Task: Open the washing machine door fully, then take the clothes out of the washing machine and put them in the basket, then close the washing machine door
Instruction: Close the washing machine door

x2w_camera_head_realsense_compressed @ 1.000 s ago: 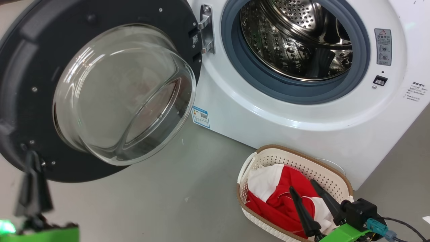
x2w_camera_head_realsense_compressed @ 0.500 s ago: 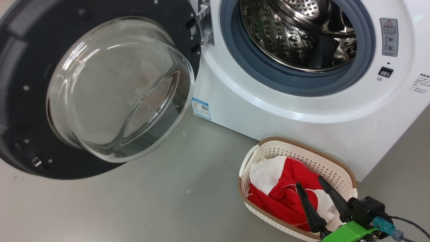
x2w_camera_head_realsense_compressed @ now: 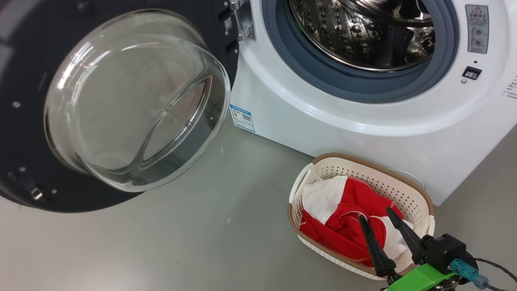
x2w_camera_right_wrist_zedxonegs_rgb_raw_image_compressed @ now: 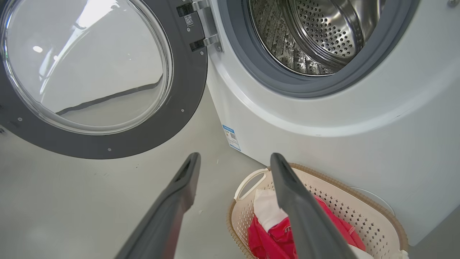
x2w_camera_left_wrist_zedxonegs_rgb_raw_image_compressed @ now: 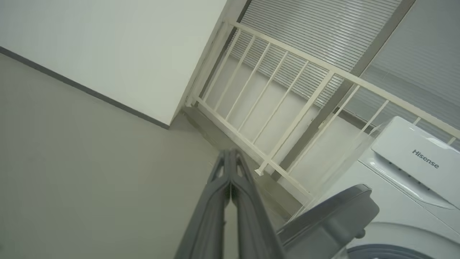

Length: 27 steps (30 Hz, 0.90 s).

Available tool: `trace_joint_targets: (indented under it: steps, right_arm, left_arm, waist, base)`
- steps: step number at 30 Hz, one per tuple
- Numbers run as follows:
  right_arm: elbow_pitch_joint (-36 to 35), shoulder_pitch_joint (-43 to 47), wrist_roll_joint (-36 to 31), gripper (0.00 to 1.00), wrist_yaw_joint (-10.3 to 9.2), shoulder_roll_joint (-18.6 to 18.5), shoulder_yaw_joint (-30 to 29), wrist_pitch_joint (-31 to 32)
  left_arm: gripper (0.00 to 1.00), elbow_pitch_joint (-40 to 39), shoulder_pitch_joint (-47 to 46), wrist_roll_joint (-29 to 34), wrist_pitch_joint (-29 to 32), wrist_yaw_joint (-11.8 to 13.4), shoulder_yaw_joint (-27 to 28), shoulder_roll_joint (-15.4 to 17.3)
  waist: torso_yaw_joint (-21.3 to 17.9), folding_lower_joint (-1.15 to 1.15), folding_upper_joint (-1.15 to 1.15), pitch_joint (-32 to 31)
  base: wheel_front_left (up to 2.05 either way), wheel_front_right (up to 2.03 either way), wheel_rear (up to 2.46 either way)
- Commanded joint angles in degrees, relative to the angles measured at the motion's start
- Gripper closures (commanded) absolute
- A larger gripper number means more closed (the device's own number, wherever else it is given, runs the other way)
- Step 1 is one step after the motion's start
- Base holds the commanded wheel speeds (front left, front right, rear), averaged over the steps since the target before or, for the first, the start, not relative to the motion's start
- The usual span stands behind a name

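Standing open, one door (x2w_camera_head_realsense_compressed: 133,101), one filled basket (x2w_camera_head_realsense_compressed: 408,193)

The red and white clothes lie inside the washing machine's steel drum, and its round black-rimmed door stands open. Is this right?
No: the head view shows the red and white clothes in the cream perforated plastic basket, not the drum. The black-rimmed door does stand open.

Smooth grey floor (x2w_camera_head_realsense_compressed: 202,242), pale wall (x2w_camera_left_wrist_zedxonegs_rgb_raw_image_compressed: 107,43), dark skirting (x2w_camera_left_wrist_zedxonegs_rgb_raw_image_compressed: 82,88), white railing (x2w_camera_left_wrist_zedxonegs_rgb_raw_image_compressed: 287,108), slatted blinds (x2w_camera_left_wrist_zedxonegs_rgb_raw_image_compressed: 323,32)

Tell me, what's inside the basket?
Red and white clothes lie piled in the basket. They cover its bottom, so anything underneath them cannot be seen.
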Motion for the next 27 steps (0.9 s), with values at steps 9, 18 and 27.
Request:
trace_joint_targets:
  steps: [9, 18, 27]
  right_arm:
    - [-1.35, -1.6, -1.17, 0.0, 0.36, -0.39, 1.51, -0.38]
    - [-0.82, -2.03, -1.29, 0.0, 0.36, -0.38, 2.15, -0.38]
    - [-0.55, -1.81, -0.82, 0.0, 0.36, -0.21, 2.41, -0.38]
  left_arm:
    - [1.0, 10.71, -4.95, -9.2, 17.67, -0.31, -2.72, 7.15]
    - [1.0, 10.79, -4.74, -13.32, 27.16, -0.32, -6.1, 6.56]
    - [1.0, 5.99, -1.93, -16.58, 33.86, -0.32, -9.33, 6.56]
  waist:
    - [-0.47, 0.0, 0.0, 2.5]
    - [-0.14, 0.0, 0.0, 2.74]
    - [-0.08, 0.0, 0.0, 1.29]
  base:
    - [0.0, 0.0, 0.0]
    - [0.0, 0.0, 0.0]
    - [0.0, 0.0, 0.0]
